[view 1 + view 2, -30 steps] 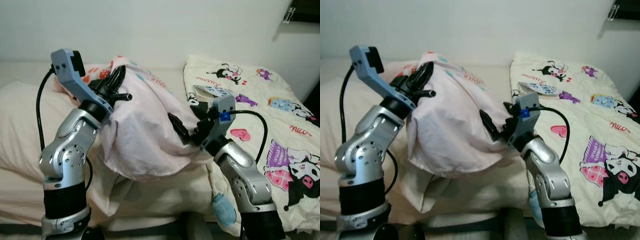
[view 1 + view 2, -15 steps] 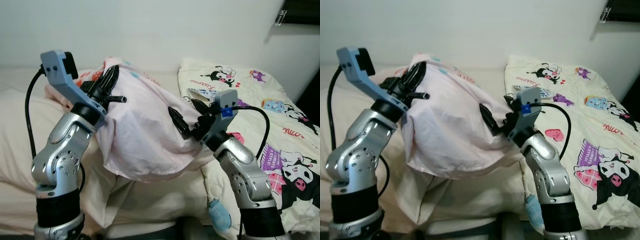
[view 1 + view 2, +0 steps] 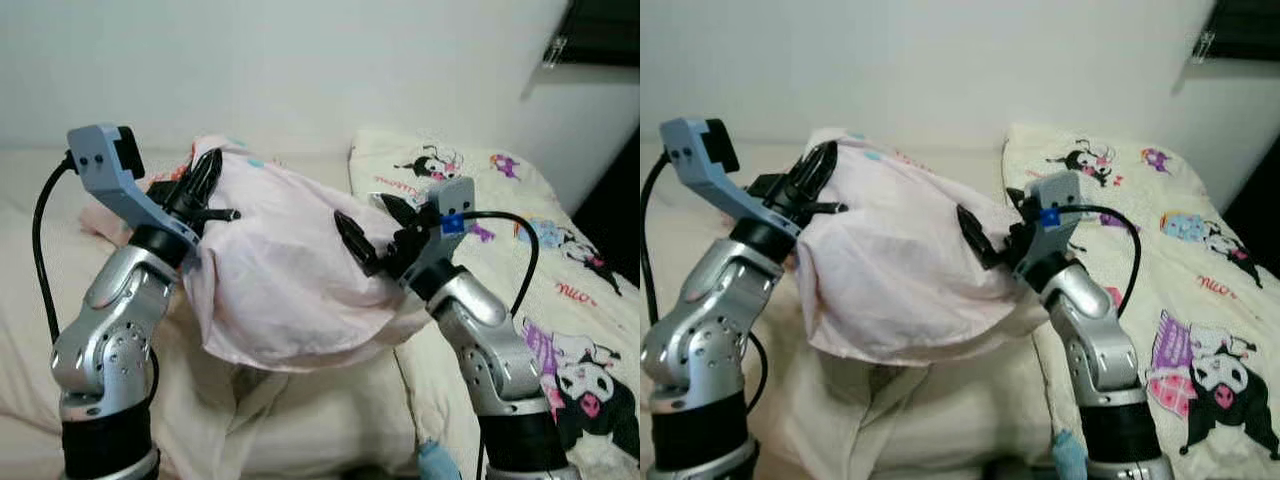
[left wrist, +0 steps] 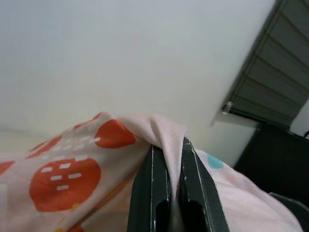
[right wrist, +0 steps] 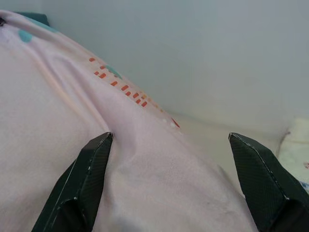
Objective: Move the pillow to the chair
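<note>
The pillow (image 3: 285, 275) hangs lifted above the bed (image 3: 40, 300), at centre. The left gripper (image 4: 166, 186), at nine o'clock, is clamped on its fabric; the right gripper (image 5: 169, 183), at three o'clock, holds it with fingers apart. Next, I judge: turning toward the chair.

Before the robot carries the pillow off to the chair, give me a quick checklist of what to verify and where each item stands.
1. Left gripper clamped on the pillow: ok, fabric is pinched between its shut fingers.
2. Right gripper holding the pillow: ok, its fingers are spread wide with the pillow held between them.
3. Pillow lifted off the bed: ok, it hangs above the cream bedding.
4. Printed blanket free of the pillow: ok, it lies apart on the robot's right.
5. Chair located: cannot tell.
</note>
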Robot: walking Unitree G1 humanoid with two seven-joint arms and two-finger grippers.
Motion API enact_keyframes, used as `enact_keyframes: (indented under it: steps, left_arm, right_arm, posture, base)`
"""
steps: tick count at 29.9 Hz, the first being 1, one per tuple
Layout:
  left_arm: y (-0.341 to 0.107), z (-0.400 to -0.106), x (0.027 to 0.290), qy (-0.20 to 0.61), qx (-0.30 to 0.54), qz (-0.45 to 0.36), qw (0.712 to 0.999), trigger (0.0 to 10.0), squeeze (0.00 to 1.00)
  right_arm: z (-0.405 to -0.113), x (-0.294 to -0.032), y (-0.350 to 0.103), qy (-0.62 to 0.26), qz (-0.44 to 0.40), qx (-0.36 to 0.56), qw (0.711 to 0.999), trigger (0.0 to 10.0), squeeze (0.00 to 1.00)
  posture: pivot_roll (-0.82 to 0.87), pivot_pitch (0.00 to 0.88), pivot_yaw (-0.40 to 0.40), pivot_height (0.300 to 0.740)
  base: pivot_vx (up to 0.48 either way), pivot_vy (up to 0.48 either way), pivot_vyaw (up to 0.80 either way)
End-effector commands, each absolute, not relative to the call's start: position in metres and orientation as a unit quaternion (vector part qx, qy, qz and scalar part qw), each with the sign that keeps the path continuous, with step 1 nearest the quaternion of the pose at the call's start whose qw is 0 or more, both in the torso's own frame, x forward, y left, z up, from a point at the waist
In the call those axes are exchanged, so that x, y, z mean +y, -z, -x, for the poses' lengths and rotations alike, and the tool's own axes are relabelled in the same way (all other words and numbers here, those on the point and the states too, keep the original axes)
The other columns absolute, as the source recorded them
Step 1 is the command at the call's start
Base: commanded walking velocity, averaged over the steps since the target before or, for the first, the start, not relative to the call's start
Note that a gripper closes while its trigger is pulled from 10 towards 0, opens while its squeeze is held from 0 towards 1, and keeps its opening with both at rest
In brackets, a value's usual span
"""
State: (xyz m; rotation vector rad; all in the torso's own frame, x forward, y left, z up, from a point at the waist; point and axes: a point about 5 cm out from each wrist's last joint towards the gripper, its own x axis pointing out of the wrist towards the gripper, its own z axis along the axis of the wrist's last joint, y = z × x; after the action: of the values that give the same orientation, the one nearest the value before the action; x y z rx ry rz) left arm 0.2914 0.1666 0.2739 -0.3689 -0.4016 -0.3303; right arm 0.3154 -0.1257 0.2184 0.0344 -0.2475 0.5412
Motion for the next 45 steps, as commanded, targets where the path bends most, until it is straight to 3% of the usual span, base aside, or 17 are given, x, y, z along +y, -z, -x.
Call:
enact_keyframes:
  steps: [1, 9, 17, 32, 41, 42, 45]
  left_arm:
    - [-0.292, -0.283, 0.163, 0.180, -0.241, 0.170, 0.938, 10.0, 0.00]
    - [-0.281, -0.284, 0.158, 0.175, -0.227, 0.180, 0.941, 10.0, 0.00]
    - [-0.272, -0.286, 0.159, 0.161, -0.220, 0.181, 0.945, 10.0, 0.00]
    - [-0.278, -0.286, 0.156, 0.153, -0.242, 0.172, 0.943, 10.0, 0.00]
    - [-0.286, -0.292, 0.174, 0.096, -0.257, 0.157, 0.949, 10.0, 0.00]
    - [-0.310, -0.288, 0.192, 0.055, -0.304, 0.150, 0.939, 10.0, 0.00]
    - [-0.328, -0.283, 0.203, 0.036, -0.339, 0.140, 0.930, 10.0, 0.00]
  right_arm:
    - [-0.315, -0.126, -0.218, -0.267, -0.011, -0.123, 0.956, 10.0, 0.00]
    - [-0.315, -0.126, -0.221, -0.269, -0.011, -0.127, 0.955, 10.0, 0.00]
    - [-0.315, -0.125, -0.223, -0.271, -0.010, -0.133, 0.953, 10.0, 0.00]
    - [-0.317, -0.127, -0.228, -0.256, -0.007, -0.150, 0.955, 10.0, 0.00]
    - [-0.313, -0.123, -0.234, -0.272, -0.006, -0.172, 0.947, 10.0, 0.00]
    - [-0.310, -0.123, -0.249, -0.276, -0.003, -0.205, 0.939, 10.0, 0.00]
    - [-0.308, -0.122, -0.259, -0.276, -0.004, -0.225, 0.935, 10.0, 0.00]
  posture:
    - [-0.06, 0.000, -0.076, 0.671]
    - [-0.06, 0.000, -0.081, 0.706]
    - [-0.06, 0.000, -0.079, 0.736]
    - [-0.06, 0.000, -0.082, 0.740]
    - [-0.06, 0.000, -0.080, 0.740]
    - [-0.06, 0.000, -0.083, 0.740]
    - [-0.06, 0.000, -0.085, 0.740]
  base:
    - [-0.480, 0.000, 0.00]
    - [-0.480, 0.000, 0.00]
    - [0.000, 0.000, 0.00]
    - [0.000, 0.000, 0.00]
    - [0.000, 0.000, 0.18]
    - [0.000, 0.000, 0.79]
    - [0.000, 0.000, 0.79]
